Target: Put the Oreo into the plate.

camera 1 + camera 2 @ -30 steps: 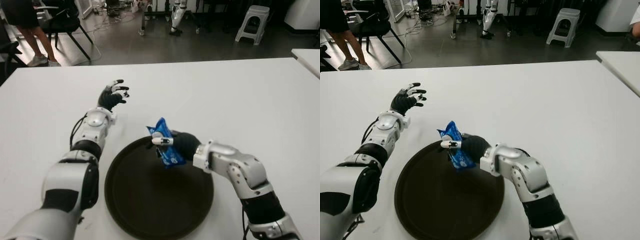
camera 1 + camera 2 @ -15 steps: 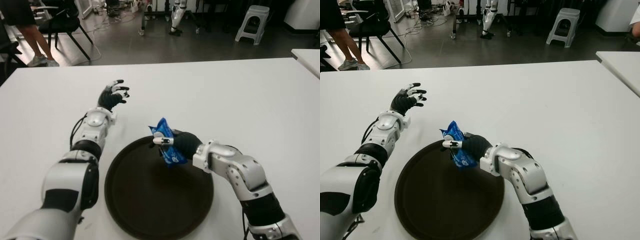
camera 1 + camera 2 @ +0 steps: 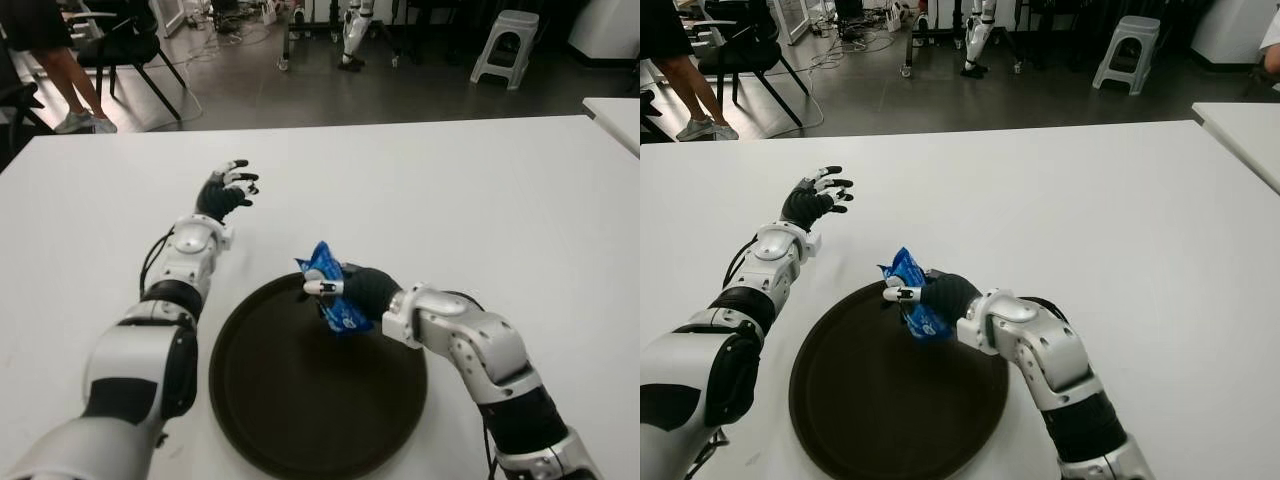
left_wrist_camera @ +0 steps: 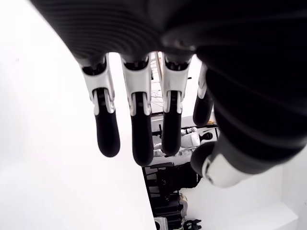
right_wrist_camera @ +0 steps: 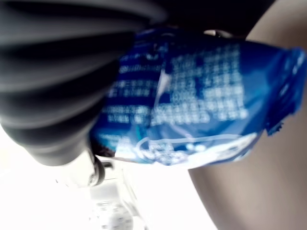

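Fingers of the right hand (image 3: 352, 292) were clenched around the blue Oreo packet (image 3: 331, 297), which hung over the far rim of the dark plate (image 3: 300, 400). Lowering it nearer the plate's middle before letting go would likely keep it off the table (image 3: 500, 190). Farther out, the left hand (image 3: 226, 192) hovered with fingers spread, holding nothing.
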